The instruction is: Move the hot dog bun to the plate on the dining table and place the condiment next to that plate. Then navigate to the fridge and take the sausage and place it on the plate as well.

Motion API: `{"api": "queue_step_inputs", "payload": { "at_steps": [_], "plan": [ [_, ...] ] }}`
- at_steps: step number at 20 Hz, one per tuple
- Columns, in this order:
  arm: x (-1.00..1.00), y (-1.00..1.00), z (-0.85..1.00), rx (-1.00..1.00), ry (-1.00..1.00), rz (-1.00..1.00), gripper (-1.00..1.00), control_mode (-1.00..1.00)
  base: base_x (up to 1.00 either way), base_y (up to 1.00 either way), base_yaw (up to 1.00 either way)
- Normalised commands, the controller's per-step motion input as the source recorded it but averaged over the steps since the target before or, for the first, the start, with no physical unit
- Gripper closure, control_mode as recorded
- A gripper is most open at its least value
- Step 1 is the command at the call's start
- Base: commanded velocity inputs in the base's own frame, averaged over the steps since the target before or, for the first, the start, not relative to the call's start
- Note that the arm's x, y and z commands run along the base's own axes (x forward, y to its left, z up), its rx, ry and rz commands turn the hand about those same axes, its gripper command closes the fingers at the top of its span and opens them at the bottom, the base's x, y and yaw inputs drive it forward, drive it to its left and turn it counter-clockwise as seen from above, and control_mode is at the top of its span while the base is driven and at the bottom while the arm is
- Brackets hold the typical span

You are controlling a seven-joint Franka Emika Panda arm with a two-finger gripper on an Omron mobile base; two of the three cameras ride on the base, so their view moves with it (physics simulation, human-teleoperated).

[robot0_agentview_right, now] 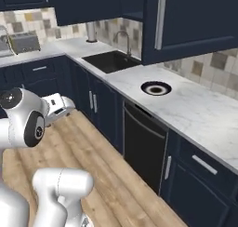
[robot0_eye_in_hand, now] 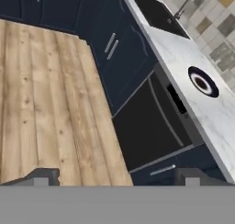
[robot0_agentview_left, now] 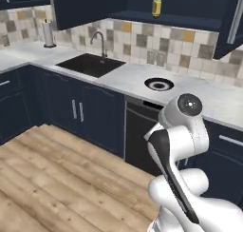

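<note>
A: The gripper (robot0_eye_in_hand: 114, 176) is spread wide, holding nothing, facing the wood floor (robot0_eye_in_hand: 41, 103).

B: The condiment (robot0_agentview_left: 156, 7) sits on the upper shelf (robot0_agentview_left: 180, 20). Reaching from here risks clipping the cabinet doors.

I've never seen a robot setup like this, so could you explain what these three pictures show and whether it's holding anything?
It's a white robot arm on a driving base in a rendered kitchen. Two pictures come from cameras on the base, behind the arm to its left and right; the third looks along its gripper, whose fingertips stand wide apart, holding nothing. On the marble counter sit a sink, a paper towel roll, a toaster and a navy-rimmed plate. A yellow bottle stands in the open cabinet above.
</note>
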Motion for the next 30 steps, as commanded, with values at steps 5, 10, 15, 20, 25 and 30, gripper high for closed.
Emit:
{"api": "queue_step_inputs", "payload": {
  "at_steps": [5,10,15,20,25,30],
  "plan": [
    [0.0,0.0,0.0,0.0,0.0,0.0,-1.0,1.0,0.92,0.47,-0.39],
    [0.0,0.0,0.0,0.0,0.0,0.0,-1.0,1.0,0.76,0.59,-0.49],
    [0.0,0.0,0.0,0.0,0.0,0.0,-1.0,1.0,0.77,0.51,-0.49],
    [0.0,0.0,0.0,0.0,0.0,0.0,-1.0,1.0,0.73,0.32,-0.47],
    [0.0,0.0,0.0,0.0,0.0,0.0,-1.0,1.0,0.7,0.19,-0.39],
    [0.0,0.0,0.0,0.0,0.0,0.0,-1.0,1.0,0.66,0.39,-0.32]
  ]
}}
